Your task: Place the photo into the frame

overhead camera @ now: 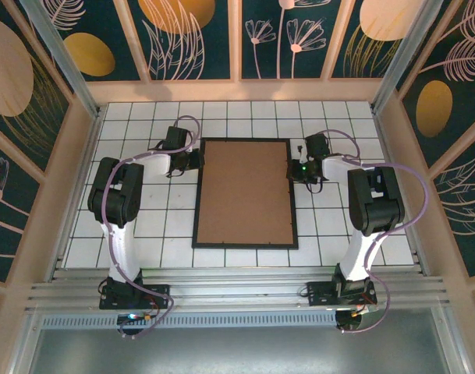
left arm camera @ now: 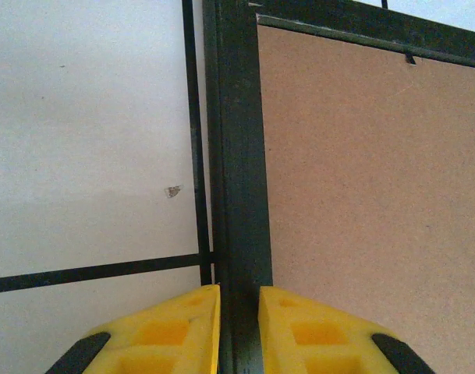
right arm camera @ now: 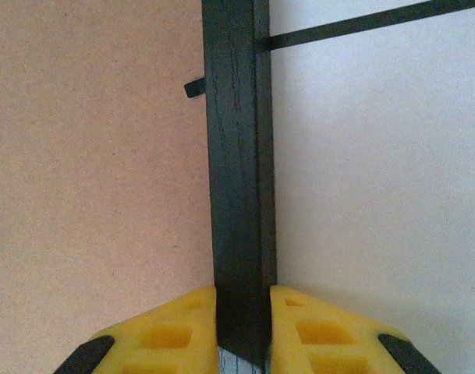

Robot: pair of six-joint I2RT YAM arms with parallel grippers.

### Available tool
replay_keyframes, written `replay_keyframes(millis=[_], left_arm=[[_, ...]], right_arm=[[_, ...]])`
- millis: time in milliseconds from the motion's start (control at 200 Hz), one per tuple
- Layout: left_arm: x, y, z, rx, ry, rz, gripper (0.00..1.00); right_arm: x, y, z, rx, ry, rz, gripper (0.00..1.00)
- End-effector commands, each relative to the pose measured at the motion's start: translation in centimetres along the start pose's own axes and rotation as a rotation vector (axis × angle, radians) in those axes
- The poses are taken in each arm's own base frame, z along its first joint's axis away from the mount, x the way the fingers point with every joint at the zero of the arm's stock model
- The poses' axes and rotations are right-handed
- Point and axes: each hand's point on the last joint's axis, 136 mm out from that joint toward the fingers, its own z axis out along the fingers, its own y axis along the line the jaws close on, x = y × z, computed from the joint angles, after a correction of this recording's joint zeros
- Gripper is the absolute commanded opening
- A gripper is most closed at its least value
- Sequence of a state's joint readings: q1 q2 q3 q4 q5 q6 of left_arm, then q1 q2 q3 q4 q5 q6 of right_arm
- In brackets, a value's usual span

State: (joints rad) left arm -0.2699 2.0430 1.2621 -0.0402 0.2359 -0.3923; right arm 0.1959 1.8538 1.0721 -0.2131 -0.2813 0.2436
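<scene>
Brown backing board [overhead camera: 246, 191] is seen filling the black picture frame [overhead camera: 245, 245], which lies back-up at the middle of the white tiled table [overhead camera: 151, 226]. The picture frame's 9 o'clock rail is pinched by the left tool [left arm camera: 239, 327], up toward the 10 o'clock corner. The 3 o'clock rail is pinched by the right tool [right arm camera: 243, 327], its yellow pads [right arm camera: 315, 335] pressed against both sides of the rail. Whether the photo lies beneath the board cannot be told. The step in hand is judged to be a two-sided grip on the closed picture frame. A level, matched lift or turn is called for next, so that the board is not spilled.
</scene>
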Motion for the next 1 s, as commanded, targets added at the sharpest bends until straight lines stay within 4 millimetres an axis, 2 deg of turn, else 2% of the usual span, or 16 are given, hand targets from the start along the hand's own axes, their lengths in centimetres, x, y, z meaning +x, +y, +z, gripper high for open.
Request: replay_keyframes(millis=[0,310,706,996], left_arm=[[1.8,0.3,0.0,0.007,0.05,0.01,0.22],[1.9,-0.1,-0.9,0.021,0.044,0.006,0.21],[3.5,-0.5,0.7,0.067,0.107,0.002,0.25],[5.1,-1.3,1.5,0.036,0.143,0.056,0.31]], right_arm=[[1.5,-1.2,0.5,0.051,0.058,0.001,0.2],[1.7,-1.3,0.6,0.054,0.059,0.002,0.2],[1.7,-1.0,0.9,0.036,0.066,0.006,0.2],[1.7,0.1,1.5,0.015,0.081,-0.009,0.2]])
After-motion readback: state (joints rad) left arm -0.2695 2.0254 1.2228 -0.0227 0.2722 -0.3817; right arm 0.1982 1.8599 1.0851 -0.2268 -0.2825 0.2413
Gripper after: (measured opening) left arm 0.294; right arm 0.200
